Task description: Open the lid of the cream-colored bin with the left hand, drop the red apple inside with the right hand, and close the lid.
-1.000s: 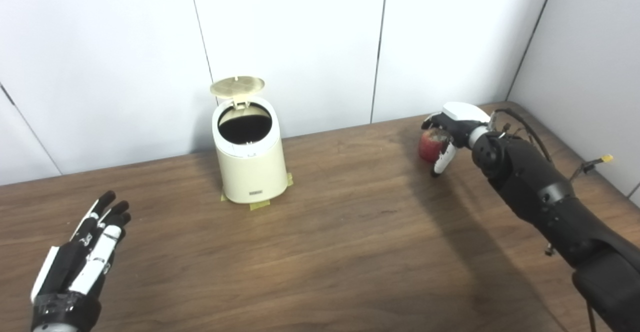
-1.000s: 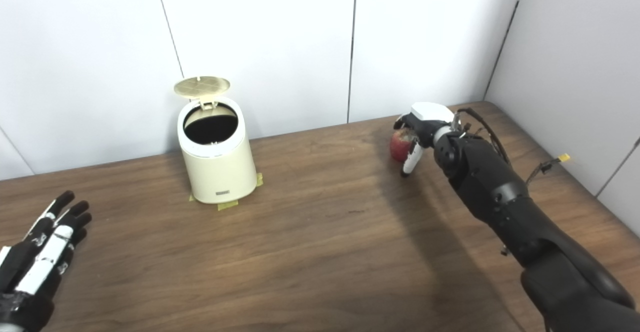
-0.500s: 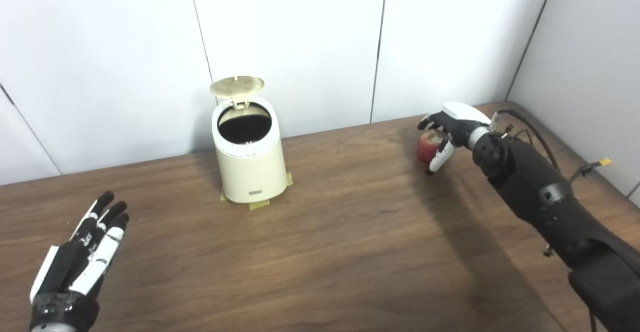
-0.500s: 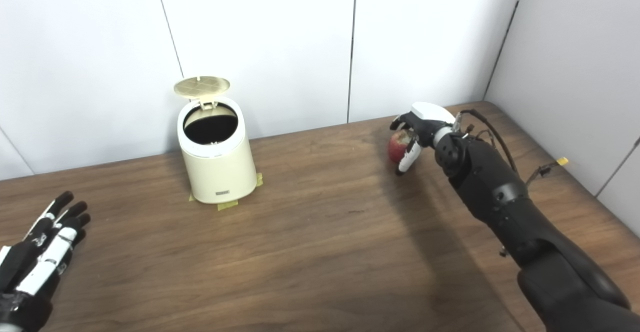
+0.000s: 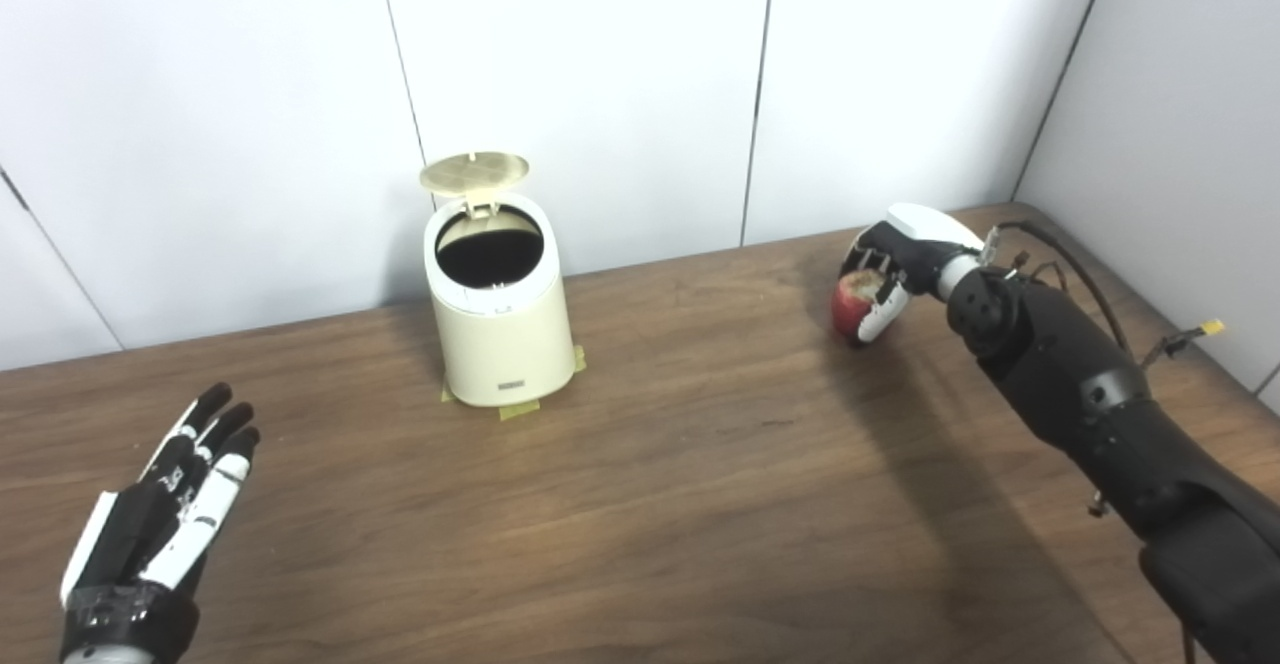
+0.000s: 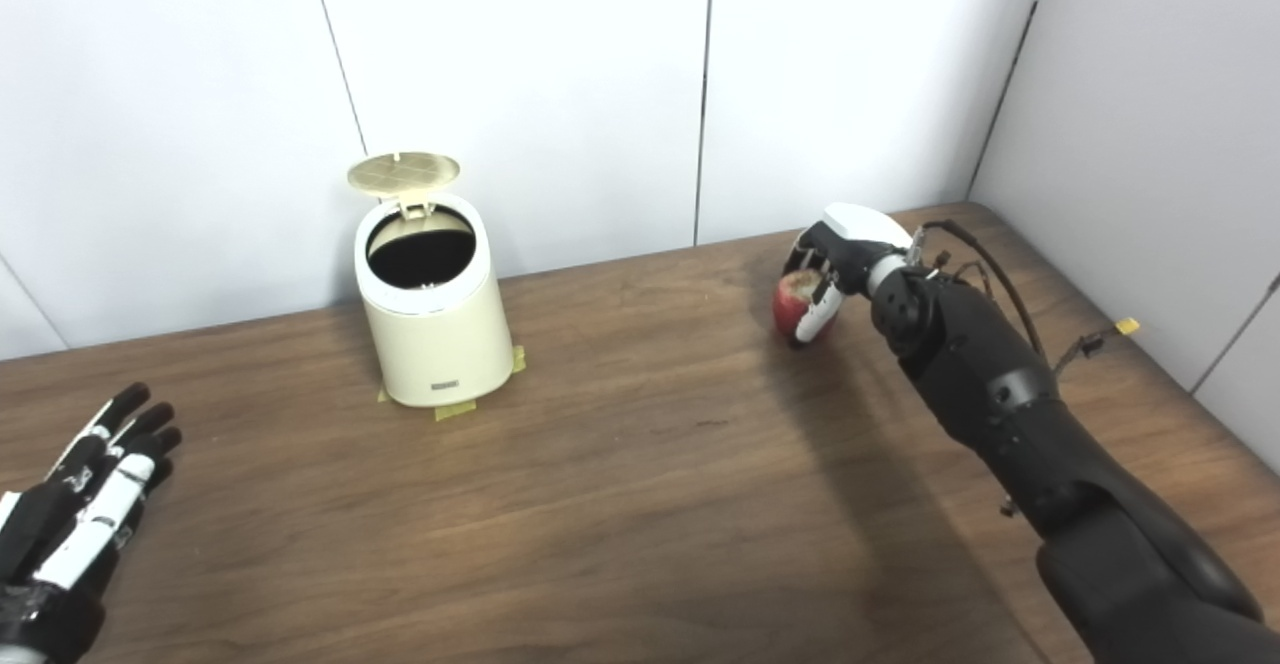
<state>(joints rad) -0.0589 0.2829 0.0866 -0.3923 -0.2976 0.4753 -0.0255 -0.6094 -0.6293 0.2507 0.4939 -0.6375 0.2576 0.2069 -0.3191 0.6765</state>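
In the left eye view the right robot hand point(image 5: 885, 269) has its fingers curled around the red apple point(image 5: 853, 306) at the far right of the worktop point(image 5: 700, 484), while the cream-colored bin point(image 5: 497, 306) stands well apart to its left with its lid point(image 5: 474, 171) tipped up and the mouth open. In the right eye view the left robot hand point(image 6: 75, 514) lies spread and empty at the near left edge, so the carry likely runs leftward from the apple to the bin's mouth.

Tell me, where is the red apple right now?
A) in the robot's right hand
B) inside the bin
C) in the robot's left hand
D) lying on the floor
A: the right hand has its fingers wrapped around the red apple, far from the open bin.
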